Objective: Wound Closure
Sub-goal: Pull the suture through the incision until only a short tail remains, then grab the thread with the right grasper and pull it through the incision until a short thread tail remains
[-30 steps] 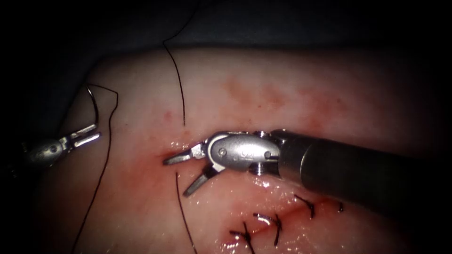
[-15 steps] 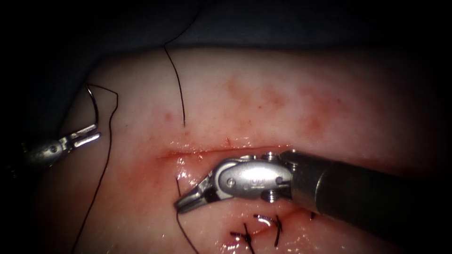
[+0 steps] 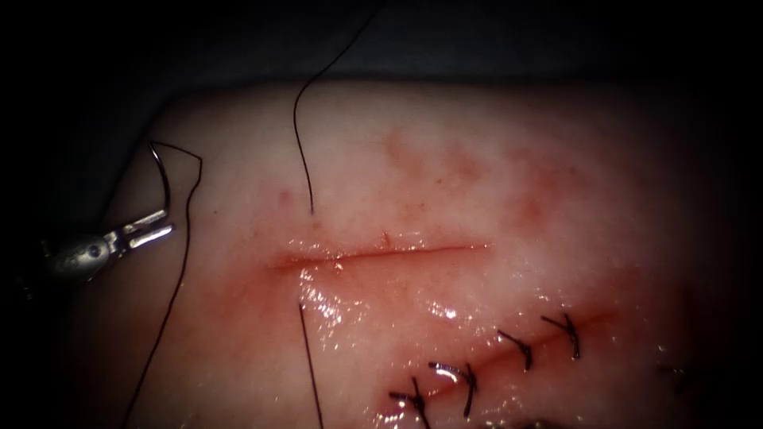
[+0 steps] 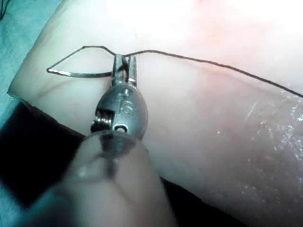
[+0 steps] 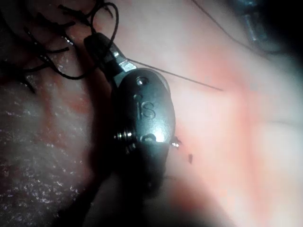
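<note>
I am seeing four stitches (image 3: 469,381) already sitting in the lower cut at the bottom of the endoscope frame, while the upper cut (image 3: 381,254) is lying unstitched on the tissue (image 3: 477,167). My left tool (image 3: 147,228), at the far left, is clenching its fingers on the needle (image 3: 163,179) near its point end, clear of the tissue, with thread (image 3: 171,302) trailing down. I cannot tell whether my right tool (image 5: 111,52) is clenched or released.

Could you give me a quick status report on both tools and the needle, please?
Left tool shut on needle, clear of tissue, left of cut. Right tool beside stitches, jaws unclear. Thread trails across tissue.
</note>
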Controlling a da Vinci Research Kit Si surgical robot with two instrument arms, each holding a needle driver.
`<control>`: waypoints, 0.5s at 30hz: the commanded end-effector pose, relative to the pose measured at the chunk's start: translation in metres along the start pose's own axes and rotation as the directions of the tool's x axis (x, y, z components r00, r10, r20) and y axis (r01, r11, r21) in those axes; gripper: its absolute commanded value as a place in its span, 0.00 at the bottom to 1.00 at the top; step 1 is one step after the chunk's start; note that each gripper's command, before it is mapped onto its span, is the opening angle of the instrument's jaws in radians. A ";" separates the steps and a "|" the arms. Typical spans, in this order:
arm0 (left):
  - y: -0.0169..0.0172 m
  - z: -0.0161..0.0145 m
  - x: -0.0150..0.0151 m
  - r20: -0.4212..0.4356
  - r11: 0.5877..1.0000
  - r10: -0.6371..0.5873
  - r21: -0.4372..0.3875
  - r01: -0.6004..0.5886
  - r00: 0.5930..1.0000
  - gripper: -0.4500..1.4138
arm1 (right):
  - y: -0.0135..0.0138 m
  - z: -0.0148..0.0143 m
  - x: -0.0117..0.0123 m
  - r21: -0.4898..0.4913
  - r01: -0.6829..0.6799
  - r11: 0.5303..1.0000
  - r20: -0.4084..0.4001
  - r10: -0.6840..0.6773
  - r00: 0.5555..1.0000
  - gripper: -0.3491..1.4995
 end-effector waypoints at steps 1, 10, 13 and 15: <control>-0.0001 0.0008 -0.0002 -0.003 1.000 0.002 0.000 -0.002 1.000 0.00 | 0.0030 -0.0002 -0.0012 -0.048 -0.015 0.999 -0.014 0.014 1.000 0.29; 0.0002 0.0007 -0.0003 -0.004 1.000 0.011 0.001 -0.011 1.000 0.00 | 0.0145 -0.0061 -0.0072 -0.193 0.097 0.976 -0.017 -0.102 0.995 0.84; 0.0002 0.0006 -0.0003 -0.005 1.000 0.011 0.001 -0.011 1.000 0.00 | 0.0167 -0.0069 -0.0092 -0.220 0.107 0.970 -0.003 -0.110 0.994 0.90; 0.0001 0.0005 -0.0004 -0.005 1.000 0.012 0.000 -0.012 1.000 0.00 | 0.0179 -0.0071 -0.0111 -0.235 0.106 0.966 0.010 -0.107 0.994 0.91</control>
